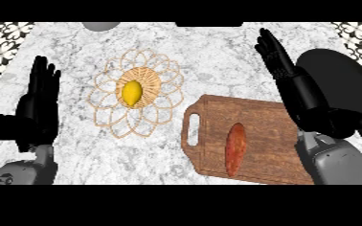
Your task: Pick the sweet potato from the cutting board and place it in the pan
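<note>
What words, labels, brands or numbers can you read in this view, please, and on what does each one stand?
There are none to read.
The cutting board, the sweet potato, the pan, the lemon, the woven mat and the counter carry no writing, label or sign.
The patterned corners are ornament, not text.

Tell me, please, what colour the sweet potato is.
The sweet potato is reddish orange, best seen in the head view.
</note>
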Controlling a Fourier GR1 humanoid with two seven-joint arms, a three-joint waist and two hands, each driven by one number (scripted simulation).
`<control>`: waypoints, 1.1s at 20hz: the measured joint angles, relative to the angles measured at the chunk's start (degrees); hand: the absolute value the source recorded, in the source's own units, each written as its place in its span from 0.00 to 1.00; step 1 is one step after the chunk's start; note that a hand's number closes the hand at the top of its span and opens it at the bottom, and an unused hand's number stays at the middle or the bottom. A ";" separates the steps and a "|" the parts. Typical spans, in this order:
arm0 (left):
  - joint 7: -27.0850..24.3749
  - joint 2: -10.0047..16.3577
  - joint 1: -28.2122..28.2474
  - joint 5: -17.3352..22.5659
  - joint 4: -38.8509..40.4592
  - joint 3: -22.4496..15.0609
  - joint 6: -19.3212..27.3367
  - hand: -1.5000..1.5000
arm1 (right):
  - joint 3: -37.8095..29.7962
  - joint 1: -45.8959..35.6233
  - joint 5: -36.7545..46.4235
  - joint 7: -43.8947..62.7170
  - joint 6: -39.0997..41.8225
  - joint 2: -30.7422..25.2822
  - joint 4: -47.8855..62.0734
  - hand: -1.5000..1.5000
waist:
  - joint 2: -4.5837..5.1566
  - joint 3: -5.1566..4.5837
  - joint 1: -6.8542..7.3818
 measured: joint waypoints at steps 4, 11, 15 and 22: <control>-2.68 -1.81 0.42 -0.96 0.69 -3.78 -3.18 0.50 | -2.29 3.22 -5.70 -3.92 4.35 0.49 -0.86 1.00 | -0.04 -0.16 -0.37; -7.06 -3.74 3.56 -0.56 1.09 -10.91 -10.37 0.50 | -9.10 15.74 -8.32 -9.07 6.47 -3.16 0.22 0.00 | -0.12 -0.29 -2.04; -10.08 -5.08 4.72 -0.71 3.14 -12.55 -12.61 0.50 | -11.40 27.26 -7.49 -16.88 11.73 -6.72 -2.57 0.00 | -0.21 -0.29 -1.88; -10.62 -6.86 4.08 -2.40 4.19 -13.61 -13.71 0.50 | -13.54 28.55 -1.46 -16.91 15.27 -12.33 -4.01 0.00 | -0.16 -0.31 -0.64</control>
